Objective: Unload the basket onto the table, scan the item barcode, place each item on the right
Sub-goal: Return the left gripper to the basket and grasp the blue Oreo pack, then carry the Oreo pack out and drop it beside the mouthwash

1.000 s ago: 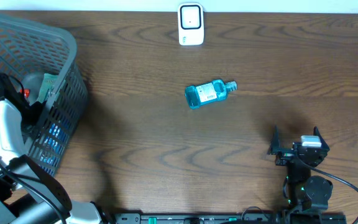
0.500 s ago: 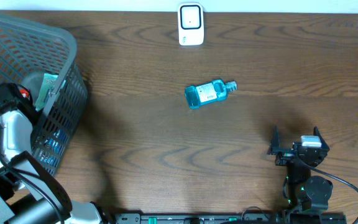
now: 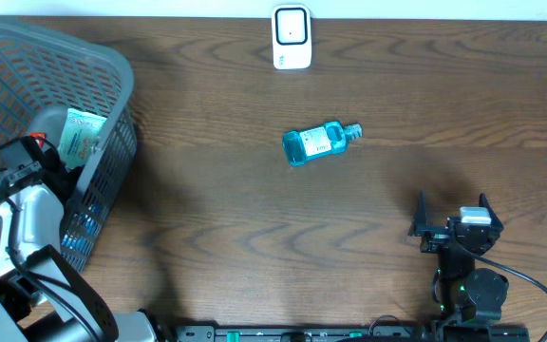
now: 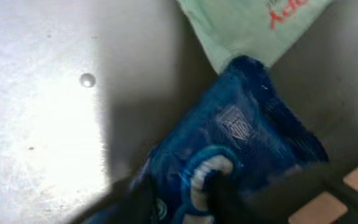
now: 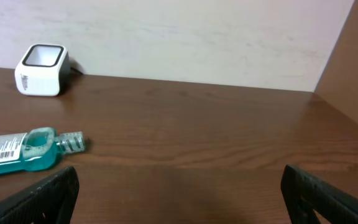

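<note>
Blue packet (image 4: 241, 149): there's one, and it's lying on the grey floor of the mesh basket (image 3: 27, 47) at your near left. One corner is tucked up against the single pale green packet (image 4: 253, 28) beside it.

Your left gripper (image 4: 182, 198) is down in that basket. The wrist cam is pretty blurry, but the dark fingers (image 4: 229, 190) look pinched in close, with the packet's near edge caught between them. I'd call it clamped on the packet, which isn't lifted yet.

Your right gripper (image 5: 182, 186) is parked at the near right of the table (image 3: 254, 237). Its jaws are spread wide, holding nothing and touching nothing.

Further out, mid-table, there's one teal mouthwash bottle (image 3: 316, 143) on its side, cap pointing right, well apart from both arms. At the far edge sits one white barcode scanner (image 3: 292, 36).

Compared with a second ago, your left arm has swung right and dropped deeper into the basket. The basket's near-right rim has shifted a bit to the right, and more of the green packet is showing. The bottle, the scanner and your right gripper haven't budged.
</note>
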Available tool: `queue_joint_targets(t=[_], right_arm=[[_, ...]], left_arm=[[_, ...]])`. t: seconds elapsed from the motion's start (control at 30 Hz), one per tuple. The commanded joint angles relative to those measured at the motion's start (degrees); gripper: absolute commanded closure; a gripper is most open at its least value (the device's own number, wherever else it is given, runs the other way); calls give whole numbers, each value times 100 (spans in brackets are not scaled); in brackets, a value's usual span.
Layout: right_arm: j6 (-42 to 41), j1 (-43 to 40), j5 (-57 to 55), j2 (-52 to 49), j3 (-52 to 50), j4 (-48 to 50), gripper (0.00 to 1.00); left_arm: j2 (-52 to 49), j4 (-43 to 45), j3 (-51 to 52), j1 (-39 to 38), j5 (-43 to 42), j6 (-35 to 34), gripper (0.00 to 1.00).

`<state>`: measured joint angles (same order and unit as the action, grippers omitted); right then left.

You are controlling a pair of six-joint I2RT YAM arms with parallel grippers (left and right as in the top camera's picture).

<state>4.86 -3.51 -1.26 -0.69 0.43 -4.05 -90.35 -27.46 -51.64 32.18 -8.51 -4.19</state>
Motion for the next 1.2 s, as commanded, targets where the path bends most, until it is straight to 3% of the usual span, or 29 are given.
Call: queue_joint_targets(t=[0.0,0.23,0.53,0.97,1.03,1.17], right_arm=[[35,50,-11,31,-9,-17,1],[35,50,-13,31,-9,-17,1],[35,50,-13,31,-9,-17,1],[35,50,-11,31,-9,-17,1],[35,50,-11,31,-9,-17,1],[35,50,-11,31,-9,-17,1]], left_arm=[[-393,-87,476,55,599,98,92],[-286,-337,-81,55,621,98,93],[304,-1397,-1836,55,662,98,93],[1982,-1539,-2949,52,640,48,93],[2356,-1541,-3095,52,321,50,93],[3104,-1480,-3187,13,-1244,50,93]])
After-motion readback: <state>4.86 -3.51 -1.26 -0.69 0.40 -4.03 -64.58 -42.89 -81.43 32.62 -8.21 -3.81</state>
